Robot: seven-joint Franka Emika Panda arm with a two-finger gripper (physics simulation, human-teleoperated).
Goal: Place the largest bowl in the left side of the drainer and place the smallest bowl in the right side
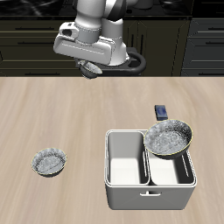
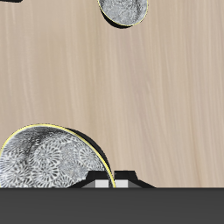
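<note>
Read all clock directions off the exterior view, with 12 o'clock toward the back of the worktop; found the pale wooden worktop (image 1: 52, 114) carrying a light grey-white rectangular plastic drainer (image 1: 149, 194) near its front edge, split into two deep compartments side by side, small handle at 6 o'clock; saw the widest grey-blue speckled bowl (image 1: 169, 137) in the drainer's 3 o'clock compartment, not settled flat but tilted, leaning on the back rim with part of it over the edge; noted a small dark blue-black block (image 1: 162, 111) on the worktop just beyond, at 12 o'clock of that bowl; spotted a mid-sized matching grey patterned bowl (image 1: 50, 162) (image 2: 122, 9) upright on the worktop well apart at 9 o'clock of the drainer; found the two-finger claw (image 1: 90, 70) held high over the back of the worktop, at about 11 o'clock of the drainer; saw it clamped on the rim of a tiny grey-blue patterned round bowl (image 2: 39, 166), yellow-edged in the wrist view and lifted clear of the wood; could make out only the fingertips beside that rim; placed the tiny bowl far from both compartments.
</note>
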